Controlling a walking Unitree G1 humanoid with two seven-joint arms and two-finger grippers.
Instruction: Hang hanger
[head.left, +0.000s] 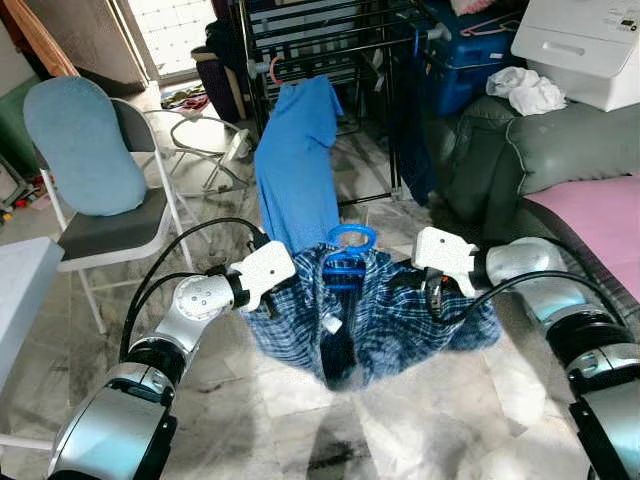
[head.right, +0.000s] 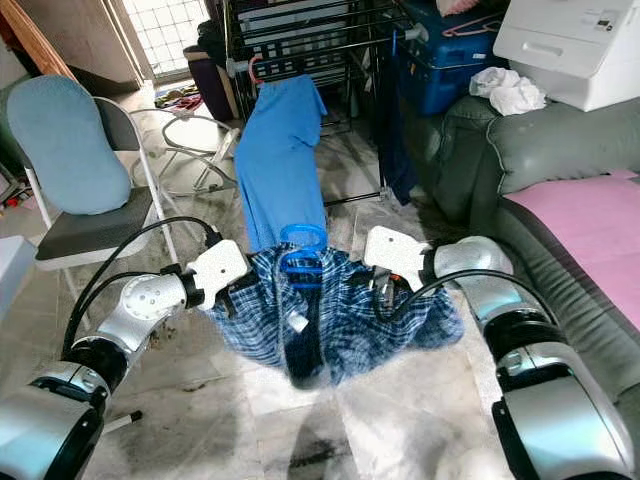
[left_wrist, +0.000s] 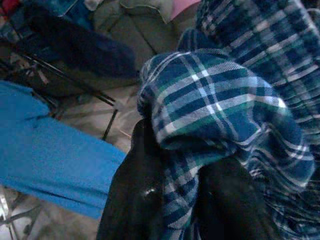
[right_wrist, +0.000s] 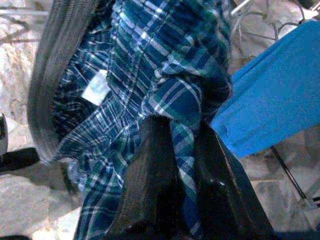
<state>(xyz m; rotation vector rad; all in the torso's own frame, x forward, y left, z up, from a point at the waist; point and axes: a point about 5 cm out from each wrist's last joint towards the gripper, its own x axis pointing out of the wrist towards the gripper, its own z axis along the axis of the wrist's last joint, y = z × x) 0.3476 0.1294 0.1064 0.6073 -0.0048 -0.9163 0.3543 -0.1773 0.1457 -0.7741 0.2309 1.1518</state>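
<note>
Two silver arms reach out low in front, one on each side of a blue checked shirt (head.left: 375, 325). Left gripper (head.left: 262, 300) has its jaws closed on a fold of the shirt's left edge, and the left wrist view shows the cloth pinched between the black fingers (left_wrist: 137, 200). Right gripper (head.left: 436, 296) has its jaws closed on the shirt's right edge in the same way. Between them the shirt is spread wide and droops down toward the floor.

At the top middle of the shirt sits a blue hanger (head.left: 349, 250), with its round hook sticking up. It lies right between the two grippers, about as near to one as to the other. Its long side runs from left to right, from one arm to the other.

Straight ahead and higher up is the dark drying rack (head.left: 330, 40), where a plain blue shirt (head.left: 297, 165) already hangs. I think the hook must go up and forward to reach a rack bar, so both arms need to lift together
</note>
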